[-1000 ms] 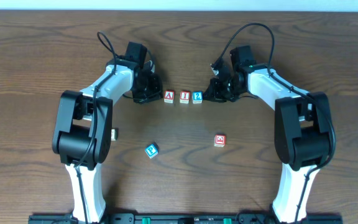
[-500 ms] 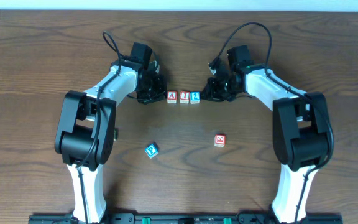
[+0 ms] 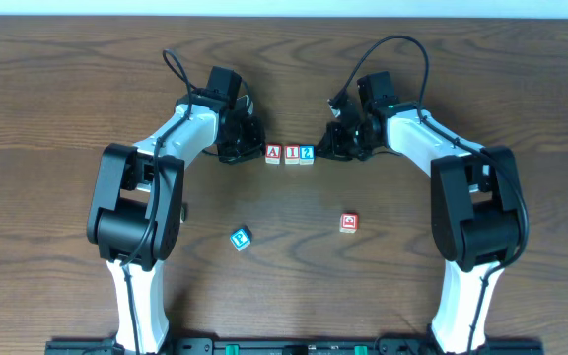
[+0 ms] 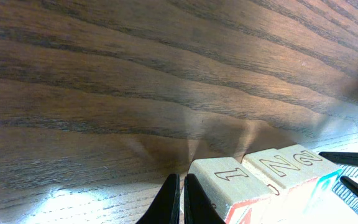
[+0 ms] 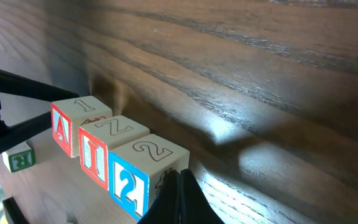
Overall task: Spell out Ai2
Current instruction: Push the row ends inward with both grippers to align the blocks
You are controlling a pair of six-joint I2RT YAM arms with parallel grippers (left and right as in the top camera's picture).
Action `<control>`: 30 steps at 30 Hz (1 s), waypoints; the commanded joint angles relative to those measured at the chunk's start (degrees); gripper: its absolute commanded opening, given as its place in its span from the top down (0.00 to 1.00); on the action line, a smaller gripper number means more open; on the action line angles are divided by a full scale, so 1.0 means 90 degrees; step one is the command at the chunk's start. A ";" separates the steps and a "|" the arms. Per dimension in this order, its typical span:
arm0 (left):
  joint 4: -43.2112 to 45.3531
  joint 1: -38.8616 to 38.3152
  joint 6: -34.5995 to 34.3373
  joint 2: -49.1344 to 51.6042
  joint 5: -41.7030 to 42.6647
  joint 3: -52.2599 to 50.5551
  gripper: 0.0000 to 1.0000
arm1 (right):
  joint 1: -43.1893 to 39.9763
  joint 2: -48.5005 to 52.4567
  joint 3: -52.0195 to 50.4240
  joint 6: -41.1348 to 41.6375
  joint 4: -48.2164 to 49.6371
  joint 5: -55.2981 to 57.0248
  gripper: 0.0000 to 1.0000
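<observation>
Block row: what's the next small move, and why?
Probably push the right gripper left to close the gap beside the A block. The A block, I block and 2 block sit side by side, with a gap between the A and I blocks, reading Ai2; the shut left gripper and right gripper flank its ends.

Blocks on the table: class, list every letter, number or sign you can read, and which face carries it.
"A", red: top of the first block in the row.
"1": side of that block.
"I", red: top of the middle block.
"Z" or a sideways "N": its side.
"2", blue: top of the last block; "2" again on its side.
Unreadable, too small or blurred: green block, loose blue block, loose red block.
</observation>
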 commanded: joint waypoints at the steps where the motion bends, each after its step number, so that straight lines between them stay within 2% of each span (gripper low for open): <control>1: 0.0005 -0.0019 -0.0051 0.0097 0.0092 -0.0034 0.94 | 0.0092 -0.0005 -0.0019 0.0126 0.0056 -0.0056 0.99; 22: -0.0005 -0.0019 -0.0185 0.0097 0.0134 -0.0034 0.94 | 0.0236 -0.0005 -0.0019 0.0175 0.0083 -0.0049 0.99; 30: -0.0180 -0.0015 0.0109 0.0097 -0.0158 -0.0034 0.94 | 0.0219 -0.0005 -0.0019 0.0226 0.0051 0.0214 0.98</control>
